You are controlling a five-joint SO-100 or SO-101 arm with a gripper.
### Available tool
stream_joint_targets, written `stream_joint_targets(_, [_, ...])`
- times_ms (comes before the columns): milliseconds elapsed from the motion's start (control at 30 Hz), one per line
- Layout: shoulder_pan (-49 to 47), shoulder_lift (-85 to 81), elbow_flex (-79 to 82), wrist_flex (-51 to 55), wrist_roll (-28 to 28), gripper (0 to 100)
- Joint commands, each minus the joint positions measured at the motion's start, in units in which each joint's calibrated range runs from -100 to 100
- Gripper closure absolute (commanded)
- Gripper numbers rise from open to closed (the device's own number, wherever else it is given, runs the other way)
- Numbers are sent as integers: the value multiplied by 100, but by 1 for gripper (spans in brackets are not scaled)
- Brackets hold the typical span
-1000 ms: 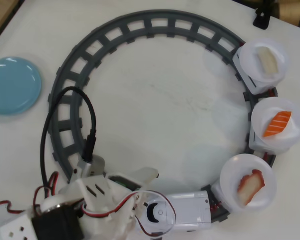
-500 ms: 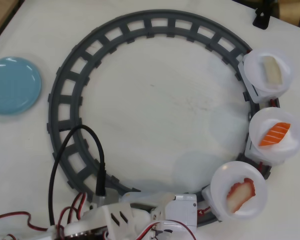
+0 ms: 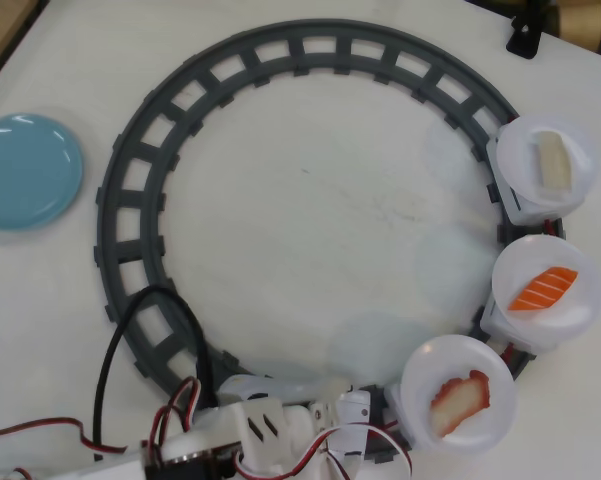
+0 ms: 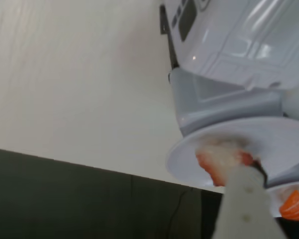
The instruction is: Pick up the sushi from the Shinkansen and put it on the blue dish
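Note:
The sushi (image 3: 460, 400), dark red edge over a whitish body, lies on a round white plate (image 3: 425, 365) on the wagon right behind the Shinkansen (image 3: 280, 386), whose white body is mostly hidden under my arm at the bottom of the overhead view. In the wrist view the train (image 4: 239, 40) fills the top right, and the sushi (image 4: 221, 159) sits on its plate (image 4: 283, 139). My gripper (image 3: 368, 428) is just left of that plate. One white finger (image 4: 244, 204) reaches up to the sushi; the other is hidden. The blue dish (image 3: 25, 170) lies far left, empty.
A grey ring of track (image 3: 130, 190) circles the white table. Two more wagons carry an orange striped salmon piece (image 3: 543, 290) and a pale cream piece (image 3: 553, 160). A black cable (image 3: 115, 350) loops over the track. A black object (image 3: 528, 32) sits at the top right.

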Motion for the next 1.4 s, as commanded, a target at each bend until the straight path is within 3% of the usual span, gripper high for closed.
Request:
stream_joint_targets(0, [106,-24,-34,-59,383,76])
stream_joint_targets(133, [123,67,-169,-110,760,73])
stream_joint_targets(267, [123,308,-250,-730,796,67])
stream_joint_targets(567, [352,980,-250,-2224,1110,66])
stream_joint_targets(1367, [264,971,2,-1919,655,67])
